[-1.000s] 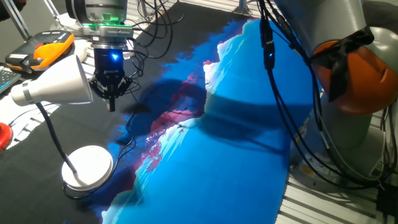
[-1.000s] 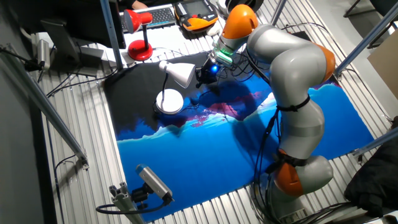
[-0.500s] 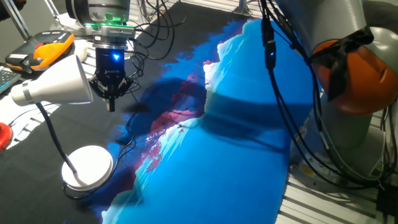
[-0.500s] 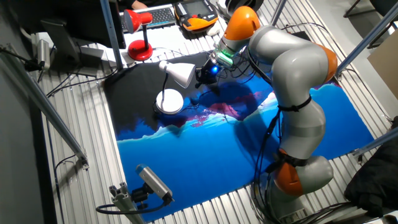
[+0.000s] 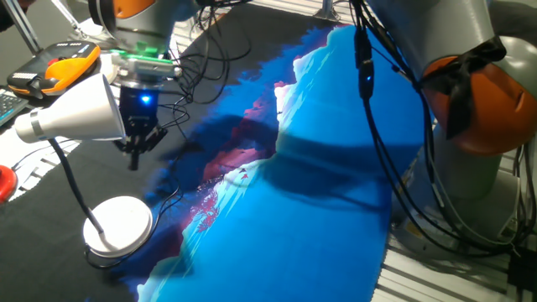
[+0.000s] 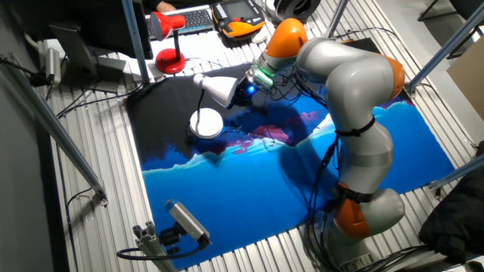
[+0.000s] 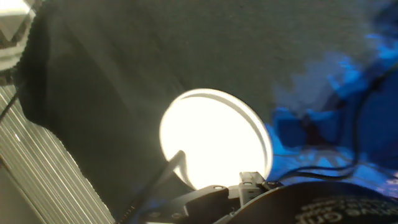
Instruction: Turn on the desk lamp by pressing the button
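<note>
A: where's the lamp [image 5: 84, 117] sitting?

B: on the black part of the cloth [image 5: 327, 210]. Round white base [image 5: 119, 224] flat near the blue edge, thin neck bending up to the cone shade.

A: and the gripper [image 5: 134, 151]?

B: hanging right beside the shade's wide end, above the base. The fingers are closed, with nothing between them.
</note>
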`<state>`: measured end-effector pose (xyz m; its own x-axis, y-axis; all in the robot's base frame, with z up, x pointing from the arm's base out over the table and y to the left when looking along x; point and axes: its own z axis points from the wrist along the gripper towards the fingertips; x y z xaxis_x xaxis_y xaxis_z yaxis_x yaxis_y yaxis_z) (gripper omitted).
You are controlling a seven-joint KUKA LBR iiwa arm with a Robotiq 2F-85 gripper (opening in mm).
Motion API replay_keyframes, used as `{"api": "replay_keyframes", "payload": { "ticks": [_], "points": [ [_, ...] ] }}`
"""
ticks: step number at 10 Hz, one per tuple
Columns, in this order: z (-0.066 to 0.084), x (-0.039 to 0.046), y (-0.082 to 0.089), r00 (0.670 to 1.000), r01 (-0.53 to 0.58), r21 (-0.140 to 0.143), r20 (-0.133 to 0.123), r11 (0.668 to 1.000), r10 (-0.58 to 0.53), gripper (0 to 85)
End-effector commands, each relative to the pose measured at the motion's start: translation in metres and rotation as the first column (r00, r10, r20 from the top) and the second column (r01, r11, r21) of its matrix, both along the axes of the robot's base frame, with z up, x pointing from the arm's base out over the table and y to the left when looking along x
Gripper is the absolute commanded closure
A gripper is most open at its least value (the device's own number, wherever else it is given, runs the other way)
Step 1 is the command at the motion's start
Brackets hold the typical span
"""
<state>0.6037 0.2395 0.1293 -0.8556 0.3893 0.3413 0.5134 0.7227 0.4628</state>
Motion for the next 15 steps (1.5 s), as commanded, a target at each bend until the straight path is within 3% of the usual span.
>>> {"api": "replay_keyframes", "payload": {
  "ticks": [1, 4, 5, 8, 10, 15],
  "points": [
    [-0.003, 0.0018, 0.006, 1.0, -0.022, -0.019, -0.001, 1.0, 0.022, 85.0],
    [-0.025, 0.0134, 0.011, 1.0, -0.023, 0.016, 0.008, 1.0, 0.022, 85.0],
    [-0.033, 0.013, 0.017, 1.0, -0.007, 0.028, 0.006, 1.0, 0.006, 85.0],
    [-0.044, 0.0011, 0.034, 1.0, 0.009, 0.024, 0.007, 1.0, -0.009, 85.0],
    [-0.047, -0.0018, 0.038, 1.0, 0.013, 0.025, 0.014, 1.0, -0.014, 85.0],
    [-0.06, -0.0093, 0.05, 0.999, -0.003, -0.012, 0.035, 1.0, 0.003, 85.0]
  ]
}}
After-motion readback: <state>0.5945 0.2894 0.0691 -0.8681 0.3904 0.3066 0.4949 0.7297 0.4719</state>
